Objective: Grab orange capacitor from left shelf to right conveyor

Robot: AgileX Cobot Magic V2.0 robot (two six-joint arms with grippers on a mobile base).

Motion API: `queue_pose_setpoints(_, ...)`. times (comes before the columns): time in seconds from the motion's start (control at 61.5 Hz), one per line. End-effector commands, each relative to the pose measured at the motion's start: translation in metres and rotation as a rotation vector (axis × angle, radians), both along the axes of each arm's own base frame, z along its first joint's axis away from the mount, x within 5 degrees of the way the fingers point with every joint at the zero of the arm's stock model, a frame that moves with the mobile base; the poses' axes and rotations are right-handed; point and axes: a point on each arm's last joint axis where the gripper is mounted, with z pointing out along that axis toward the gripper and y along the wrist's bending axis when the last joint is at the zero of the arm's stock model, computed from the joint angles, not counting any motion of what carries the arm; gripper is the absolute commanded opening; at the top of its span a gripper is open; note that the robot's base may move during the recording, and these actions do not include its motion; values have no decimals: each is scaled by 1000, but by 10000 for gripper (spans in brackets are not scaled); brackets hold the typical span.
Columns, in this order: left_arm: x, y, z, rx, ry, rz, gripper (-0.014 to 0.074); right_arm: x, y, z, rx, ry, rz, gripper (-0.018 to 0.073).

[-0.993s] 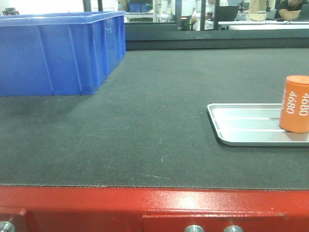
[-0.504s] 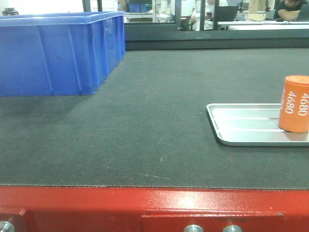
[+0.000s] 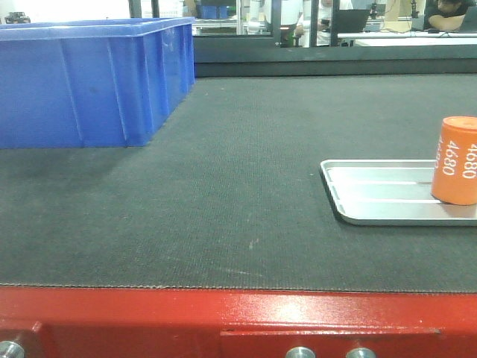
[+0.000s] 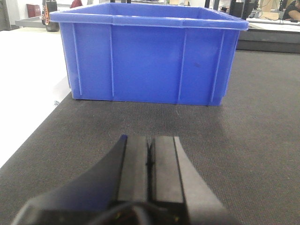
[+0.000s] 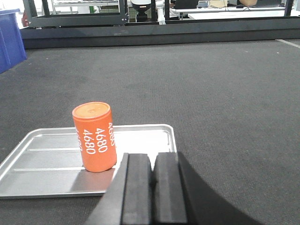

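Blue plastic bin [image 3: 93, 82], a rectangular ribbed tub, stands at the far left corner of the dark-grey textured conveyor belt [image 3: 223, 186]; the wrist views show it too [image 4: 147, 54]. Along the near edge of the belt runs a red painted metal frame [image 3: 238, 324] with silver bolts [image 3: 298, 352].

Left gripper [image 4: 150, 157], with black flat pads, hangs low over the belt [image 4: 253, 136] well short of the bin's near wall. Its jaws stand pressed together with only a hairline seam between them, holding nothing.

Flat silver ribbed metal tray [image 3: 380, 194] lies on the belt at the right edge of the front view, well apart from the bin. Orange capacitor [image 3: 455, 160], a small cylinder printed with white "4680" digits, stands upright on the tray; the right wrist view places it [image 5: 94, 137] in the tray's middle [image 5: 42, 161], toward the near rim.

Right gripper [image 5: 153, 176] hovers at the tray's near right corner, just beside the capacitor and not touching it. Its jaws are nearly together, a narrow slit between the pads, holding nothing.
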Motion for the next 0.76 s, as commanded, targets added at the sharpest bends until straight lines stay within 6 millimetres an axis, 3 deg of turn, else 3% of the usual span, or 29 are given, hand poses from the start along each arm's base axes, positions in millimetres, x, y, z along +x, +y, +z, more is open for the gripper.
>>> queue_pose_setpoints(0.0, -1, 1, 11, -11, -106, 8, -127, -2, -1, 11, -26, -109, -15, 55)
queue_pose_setpoints(0.749, -1, 1, 11, -11, -106, 8, -127, -2, -1, 11, -26, -109, -15, 55)
